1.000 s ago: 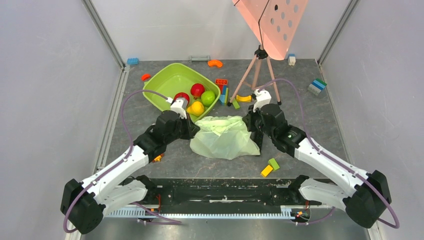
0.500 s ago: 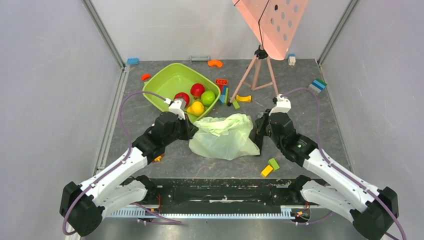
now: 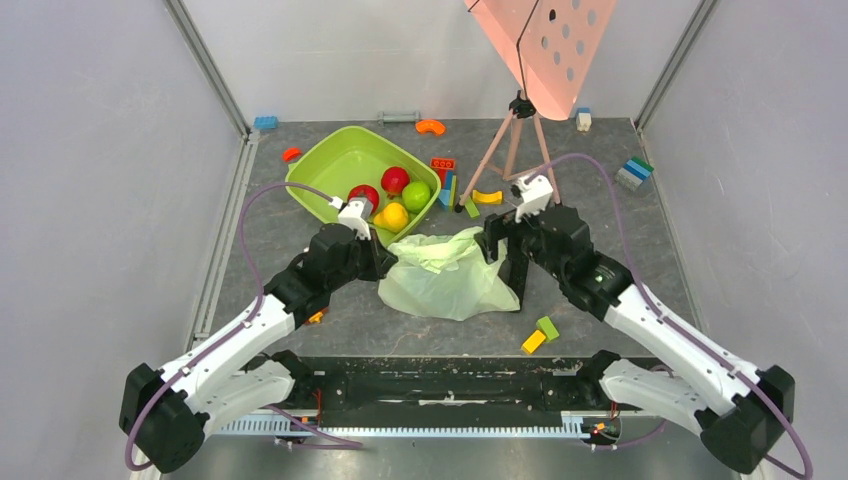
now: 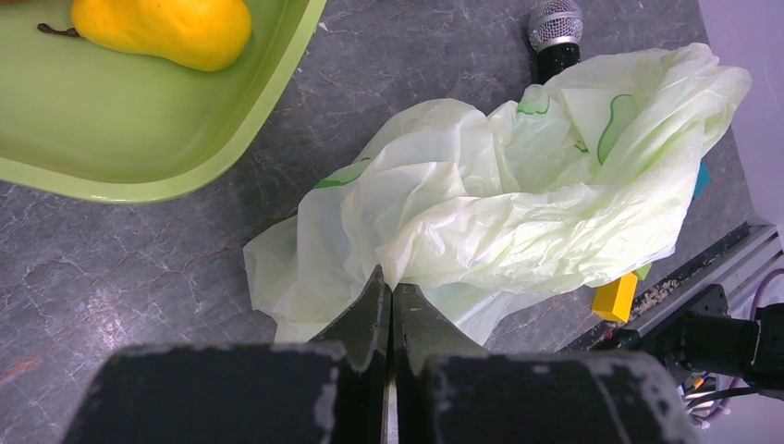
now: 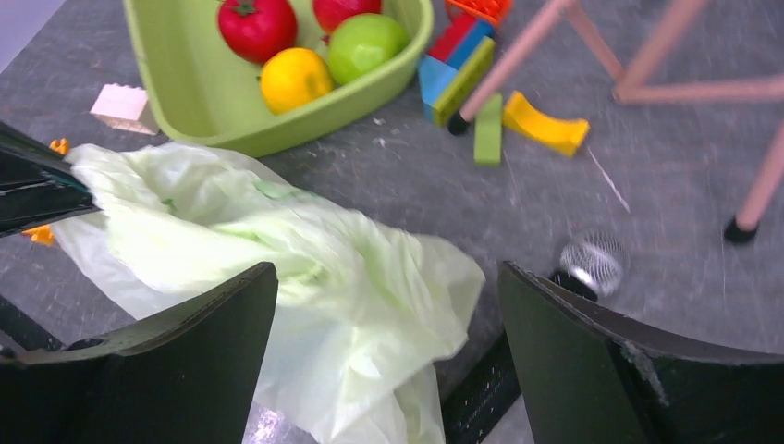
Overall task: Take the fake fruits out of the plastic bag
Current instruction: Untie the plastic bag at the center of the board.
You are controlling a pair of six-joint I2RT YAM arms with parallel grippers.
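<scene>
Top external shows one plastic bag (image 3: 445, 280), one tub (image 3: 345, 165).

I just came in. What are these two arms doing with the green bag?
Two robot arms are working on a crumpled pale green plastic bag. The left gripper is shut on the bag's edge. The right gripper hangs open over the other end, holding nothing. Beside the bag, a green tub holds a tomato, an apple, a green fruit and a yellow pear. No fruit shows through the bag.

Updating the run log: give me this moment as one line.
left tool: shut on plastic bag | right tool: open over plastic bag | bag contents: hidden
</scene>
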